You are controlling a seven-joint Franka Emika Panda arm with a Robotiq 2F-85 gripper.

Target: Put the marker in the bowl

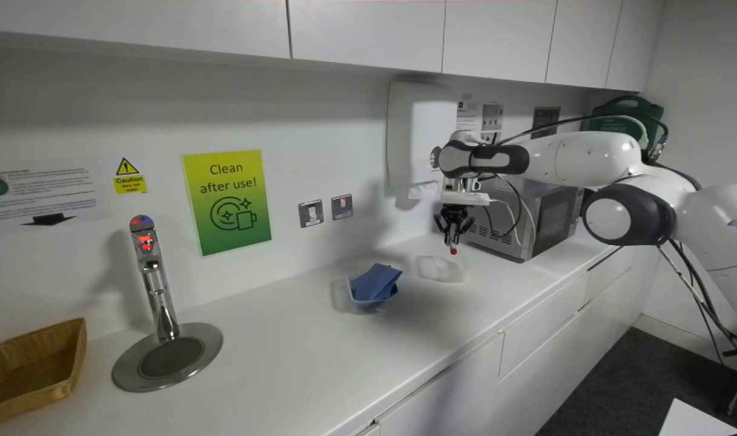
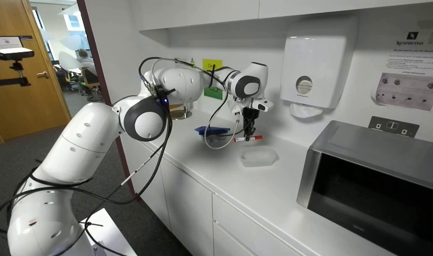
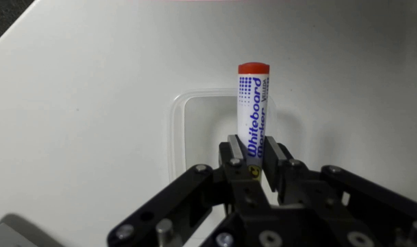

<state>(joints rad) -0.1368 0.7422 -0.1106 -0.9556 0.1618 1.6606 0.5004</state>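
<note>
The marker is a white whiteboard marker [image 3: 252,113] with red ends, and it also shows in both exterior views [image 2: 240,139] [image 1: 453,251]. My gripper [image 3: 253,146] is shut on its body; in the exterior views the gripper [image 2: 248,138] [image 1: 452,240] points down and holds the marker roughly level above the counter. The bowl is a clear, shallow plastic container [image 2: 259,162] on the counter, also seen in an exterior view [image 1: 446,275]. In the wrist view the bowl's rim [image 3: 176,137] lies below the marker, and the gripper hides its lower part.
Another clear container [image 1: 368,303] holding a blue cloth [image 1: 377,280] stands nearby on the counter. A microwave [image 2: 373,192] stands on the bowl's other side. A towel dispenser [image 1: 421,133] hangs on the back wall. A tap [image 1: 156,284] and wicker basket [image 1: 35,357] are farther along.
</note>
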